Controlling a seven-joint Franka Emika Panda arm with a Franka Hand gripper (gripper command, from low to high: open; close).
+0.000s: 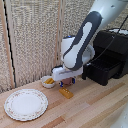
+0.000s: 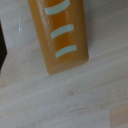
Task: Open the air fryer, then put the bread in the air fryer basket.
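Bread (image 1: pixel 66 93) flat on the wooden counter (image 1: pixel 95 107), just in front of the white bowl (image 1: pixel 48 83) and below the arm's wrist block. In the wrist view the bread (image 2: pixel 59 35) fills the upper half: orange-yellow block with three pale stripes, lying on light wood grain, nothing touching it that I can see.

Claw (image 1: pixel 66 85) hangs right over the bread, blue tips near it. Fingers aren't visible in the wrist view and are small in the exterior view, but they're wide open, and there's no contact.

Bowl holds small orange-yellow bits. Patterned white plate (image 1: pixel 26 104) sits well apart, toward the exterior view's left.

Air fryer (image 1: pixel 116 50) stands on the exterior view's right, back of the counter. Its air fryer basket (image 1: pixel 102 67) is pulled out, open top showing a dark interior. Handle not distinguishable against the black front.

Woven blinds (image 1: pixel 35 35) behind everything.
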